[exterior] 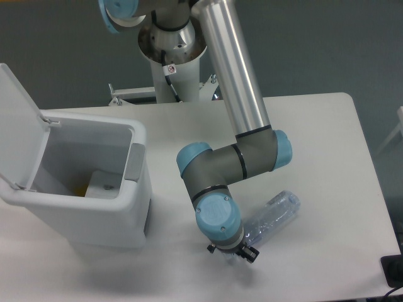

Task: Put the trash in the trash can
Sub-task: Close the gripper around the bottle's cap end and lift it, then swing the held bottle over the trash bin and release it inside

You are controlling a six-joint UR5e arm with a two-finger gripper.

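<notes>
- Reaching down over the near side of the white table (327,126), my arm (236,75) bends at the blue-capped joints and ends in my wrist, which hides almost all of my gripper (234,255).
- Only a small dark bit of my gripper pokes out beneath the wrist, so I cannot tell whether my fingers are apart, closed, or pinching anything.
- The water bottle (277,217) lies on its side on the table, clear and bluish, slanting from upper right to lower left.
- Its lower-left end runs under my wrist (that end is out of sight, and I cannot say whether I am touching it).
- I cannot make out a cap at either end of the bottle.
- The trash can (119,207) stands on the table to the left of my wrist, apart from the bottle, with its white lid (19,126) flipped up and cut off by the left edge of the view.
- A grey latch panel (135,162) sits on the rim nearest my arm.
- Inside the can I see a pale shape and a patch of yellow at the bottom, too dim to identify.
</notes>
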